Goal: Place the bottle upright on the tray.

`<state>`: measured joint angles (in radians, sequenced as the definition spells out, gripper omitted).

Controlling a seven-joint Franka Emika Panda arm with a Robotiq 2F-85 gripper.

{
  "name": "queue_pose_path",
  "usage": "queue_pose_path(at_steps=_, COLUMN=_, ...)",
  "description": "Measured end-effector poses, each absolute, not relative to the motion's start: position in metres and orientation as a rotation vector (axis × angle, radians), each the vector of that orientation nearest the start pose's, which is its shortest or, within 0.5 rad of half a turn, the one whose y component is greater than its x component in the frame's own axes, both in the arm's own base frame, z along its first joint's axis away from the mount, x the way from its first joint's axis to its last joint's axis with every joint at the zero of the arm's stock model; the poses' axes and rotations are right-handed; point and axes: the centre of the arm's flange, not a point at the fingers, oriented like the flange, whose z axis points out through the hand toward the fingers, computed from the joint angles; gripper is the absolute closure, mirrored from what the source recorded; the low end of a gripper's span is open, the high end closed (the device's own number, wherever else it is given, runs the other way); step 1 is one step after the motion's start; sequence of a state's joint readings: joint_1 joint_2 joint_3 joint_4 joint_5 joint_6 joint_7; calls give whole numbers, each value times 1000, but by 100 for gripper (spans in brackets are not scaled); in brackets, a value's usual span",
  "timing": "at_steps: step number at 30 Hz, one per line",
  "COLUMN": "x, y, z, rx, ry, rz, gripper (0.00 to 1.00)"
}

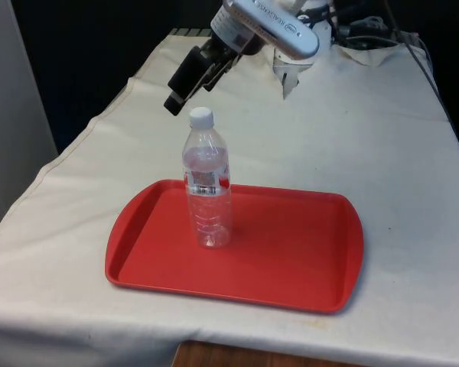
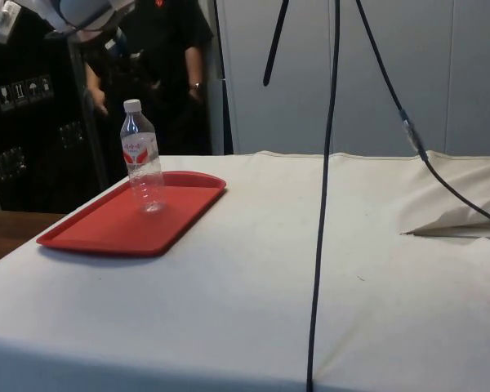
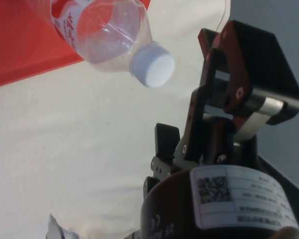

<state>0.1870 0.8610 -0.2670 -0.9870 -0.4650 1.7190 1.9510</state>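
A clear plastic bottle point(image 1: 207, 183) with a white cap and a red-and-white label stands upright on the red tray point(image 1: 291, 252), towards the front view's left. Nothing touches it. My gripper point(image 1: 185, 93) hangs in the air just above and behind the cap, tilted downwards and open, with nothing between its fingers. From the side, the bottle point(image 2: 142, 157) stands near the far end of the tray point(image 2: 106, 224). The wrist view has the bottle's cap and shoulder point(image 3: 99, 30) in front of the black fingers point(image 3: 244, 69), with a gap of cloth between them, and a corner of the tray point(image 3: 20, 45).
The tray lies near the table's front edge, with bare white cloth point(image 1: 382, 145) behind and beside it. A person in black point(image 2: 159, 49) stands beyond the table. Black cables point(image 2: 335, 163) hang down in the side view, and a cloth fold point(image 2: 457, 224) lies there.
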Motion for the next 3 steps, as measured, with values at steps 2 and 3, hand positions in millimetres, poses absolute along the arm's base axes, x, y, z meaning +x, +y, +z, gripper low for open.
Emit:
queue_pose_path(at_steps=2, x=760, y=-28, z=365, rx=-2100, ry=2801, rz=-865, gripper=0)
queue_pose_path(at_steps=3, x=760, y=-28, z=365, rx=-2100, ry=2801, rz=-865, gripper=0)
